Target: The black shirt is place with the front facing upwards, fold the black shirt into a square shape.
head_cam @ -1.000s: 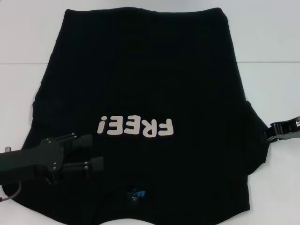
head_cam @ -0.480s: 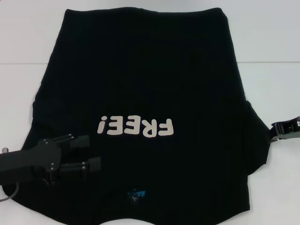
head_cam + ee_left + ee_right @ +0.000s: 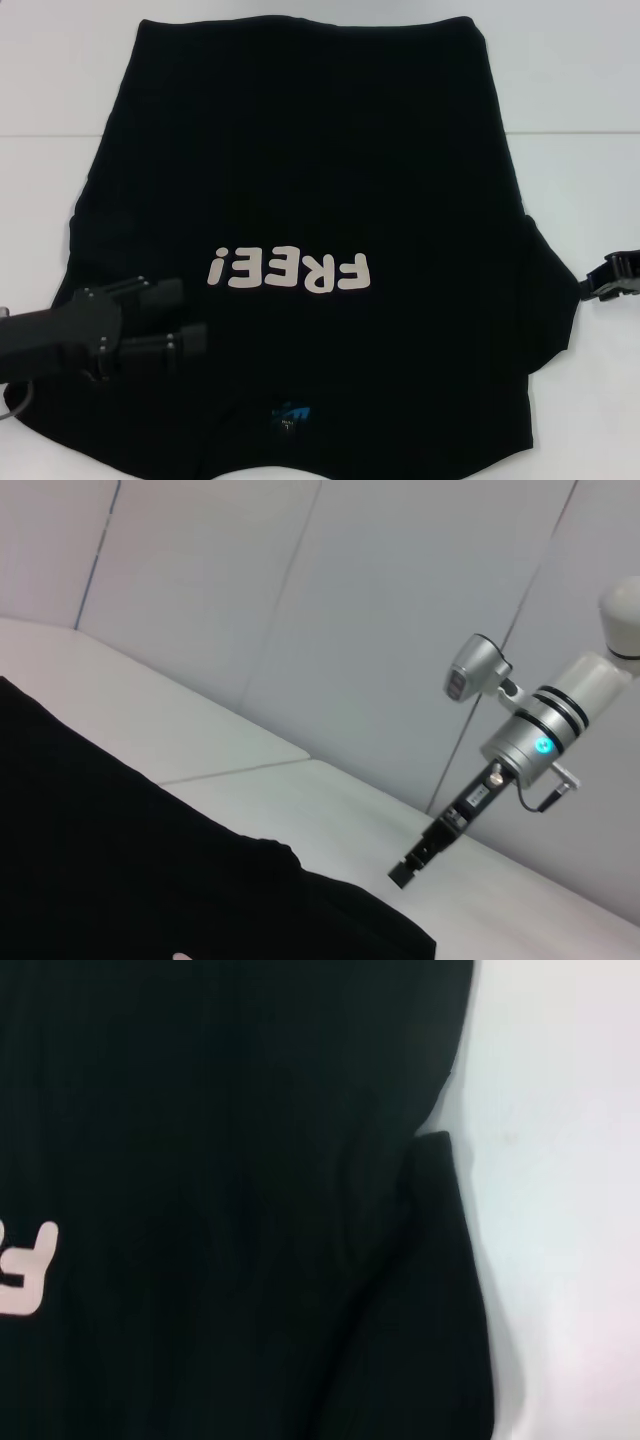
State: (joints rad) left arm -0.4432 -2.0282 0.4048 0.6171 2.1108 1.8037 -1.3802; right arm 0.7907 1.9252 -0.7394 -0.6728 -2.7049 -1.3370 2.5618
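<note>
Hovering left pincer [image 3: 190, 315], jaws spread, over black shirt [image 3: 300, 150]; right pincer [image 3: 605, 280] almost closed beside sleeve, grip on it unclear; risking bunching if grasped unevenly.

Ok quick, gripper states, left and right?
Left gripper: open, holding nothing, over the large black cloth T-shirt near its left sleeve.
Right gripper: almost closed, whether it holds the cloth cannot be told; at the shirt's right sleeve edge.

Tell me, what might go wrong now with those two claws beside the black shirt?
The left claw is open over the black shirt near its sleeve; closing there, it would pinch only air. The right claw sits at the other sleeve's edge, so its grip, if it has one, could slip. Uneven pulls might skew the FREE! lettering and spoil the fold.
</note>
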